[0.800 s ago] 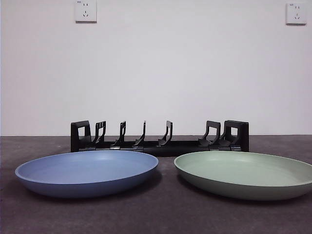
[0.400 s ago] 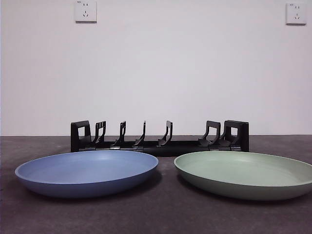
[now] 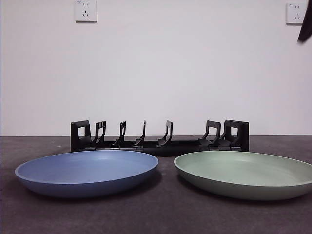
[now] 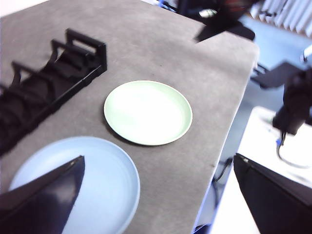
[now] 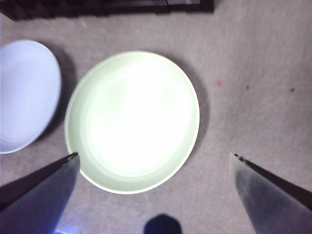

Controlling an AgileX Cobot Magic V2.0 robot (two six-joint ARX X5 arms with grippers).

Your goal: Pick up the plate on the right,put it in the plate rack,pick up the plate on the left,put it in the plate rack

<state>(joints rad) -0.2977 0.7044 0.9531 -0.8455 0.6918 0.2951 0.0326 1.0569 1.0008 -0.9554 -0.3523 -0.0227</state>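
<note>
A: What takes up most of the scene?

B: The bench (image 3: pixel 161 214), a dark grey surface. The plate rack (image 3: pixel 160 138) stands on it, long and low, black, with curved upright dividers and blocky square ends; every slot is bare.

A: And the plates?

B: Both lie flat on the bench, on the camera's side of the rack in the front view. The blue plate (image 3: pixel 87 172) sits before the rack's left half, the green plate (image 3: pixel 244 174) before its right half. They are near each other but apart, and neither touches the rack.

A: Where are the arms?

B: The right gripper (image 5: pixel 153 163) hangs above the green plate (image 5: pixel 132 121), just off the rim farthest from the rack (image 5: pixel 107 7), with its jaws spread wide and nothing between them. In the front view only a black tip (image 3: pixel 306 22) shows, high up and well beyond the rack's right end. The left gripper (image 4: pixel 158 168) is high over the blue plate (image 4: pixel 100 183), on the side away from the rack (image 4: pixel 46 80), its jaws also wide apart and empty.

A: Anything else?

B: Two white wall sockets, one (image 3: pixel 86 10) high above the rack's left end, the other (image 3: pixel 295 12) beyond its right end, partly behind the black tip.
</note>
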